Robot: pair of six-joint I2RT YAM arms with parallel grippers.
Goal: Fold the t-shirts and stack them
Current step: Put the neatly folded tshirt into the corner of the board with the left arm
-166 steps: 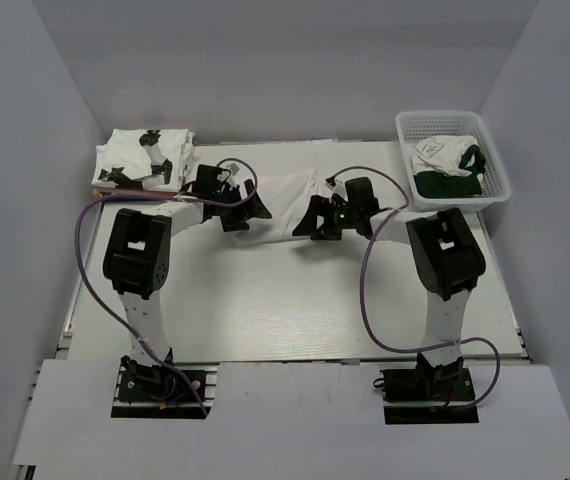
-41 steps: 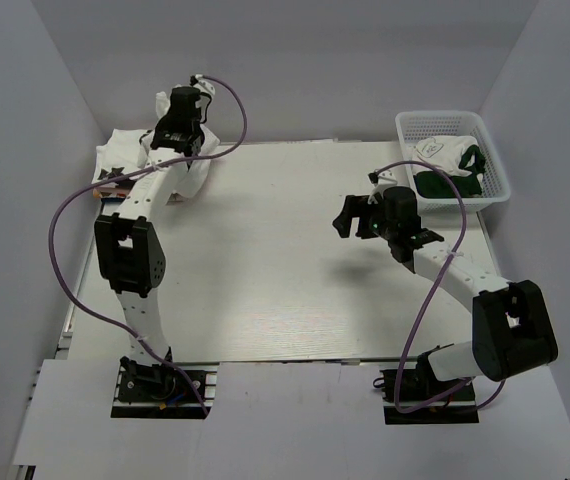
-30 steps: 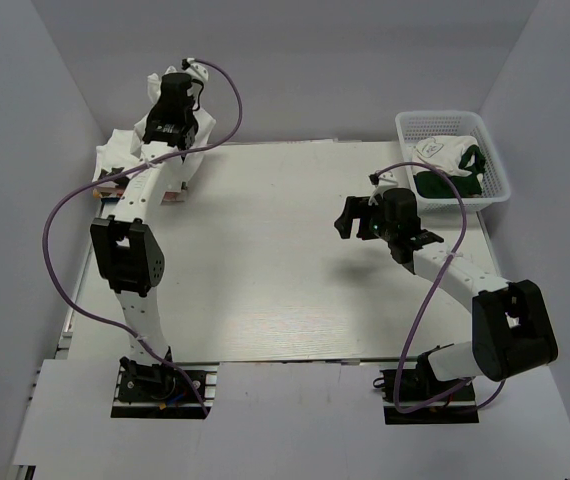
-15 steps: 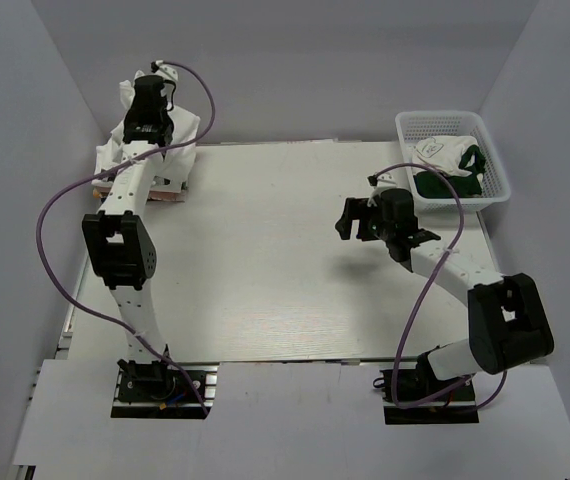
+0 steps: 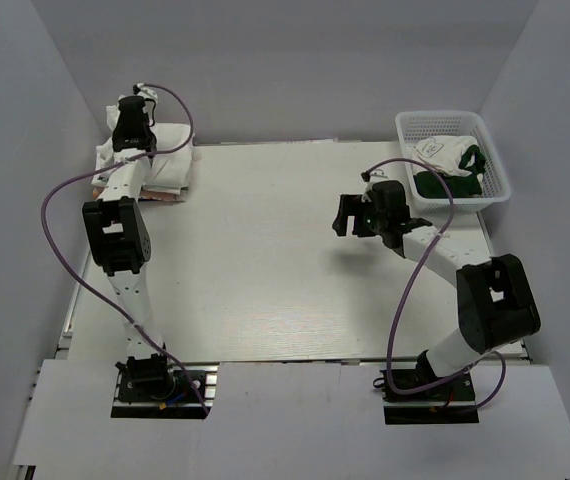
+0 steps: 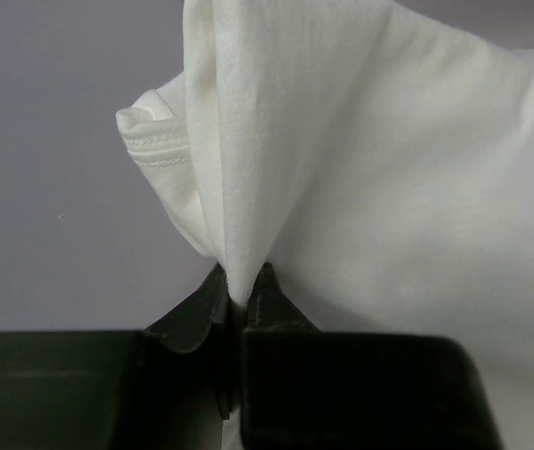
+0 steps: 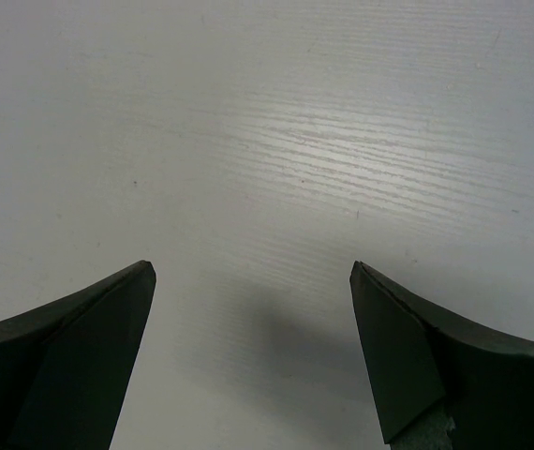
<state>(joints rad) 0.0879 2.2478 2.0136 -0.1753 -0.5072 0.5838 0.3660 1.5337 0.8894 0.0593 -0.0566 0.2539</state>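
Bright, even light; soft shadows

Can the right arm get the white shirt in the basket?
Probably yes: the right end effector hangs open and empty near the white plastic mesh basket, and nothing covers the crumpled white cotton t-shirt inside.

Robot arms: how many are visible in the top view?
2. The left arm reaches the far-left corner, fingers pinching a white t-shirt; the right arm stands beside the mesh basket, fingers open. None hidden.
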